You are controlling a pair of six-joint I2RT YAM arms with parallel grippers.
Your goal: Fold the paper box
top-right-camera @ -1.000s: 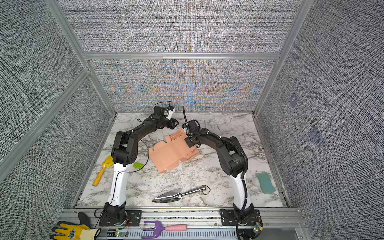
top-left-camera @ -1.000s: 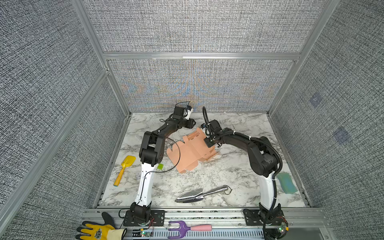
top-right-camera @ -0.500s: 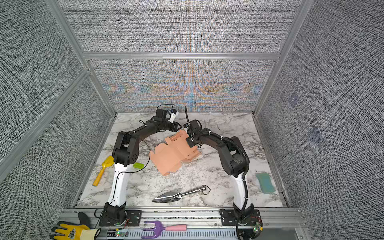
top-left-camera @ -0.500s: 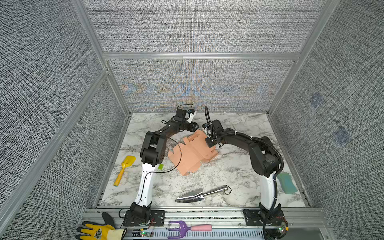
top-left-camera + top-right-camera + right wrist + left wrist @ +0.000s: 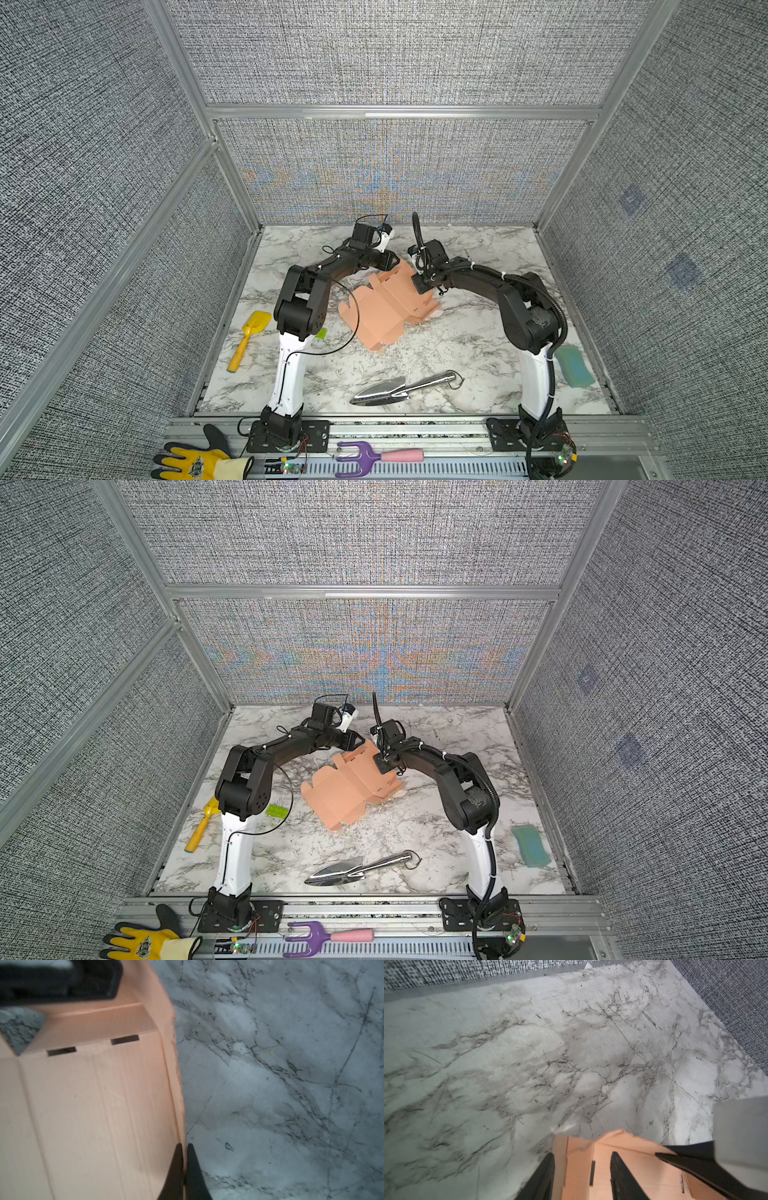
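Note:
The salmon-pink paper box point(image 5: 386, 311) point(image 5: 345, 796) lies partly folded on the marble table, its far end raised between both arms. My right gripper point(image 5: 184, 1147) is shut on the box's thin side wall point(image 5: 172, 1084), seen in both top views at the box's far right corner point(image 5: 419, 286). My left gripper point(image 5: 581, 1157) is open. Its fingers stand apart astride the far corner of the box point(image 5: 633, 1159), with a flap and a slit between them. In a top view it sits at the box's far edge point(image 5: 357, 742).
A yellow toy shovel point(image 5: 249, 338) and a green brick point(image 5: 277, 811) lie left of the box. A metal trowel point(image 5: 403, 388) lies near the front and a teal sponge point(image 5: 573, 365) at the right. The back wall stands close behind both grippers.
My left gripper has moved toward the front, onto the box's far corner, and its jaws have narrowed a little. The right gripper keeps its hold and the box's far end has shifted slightly.

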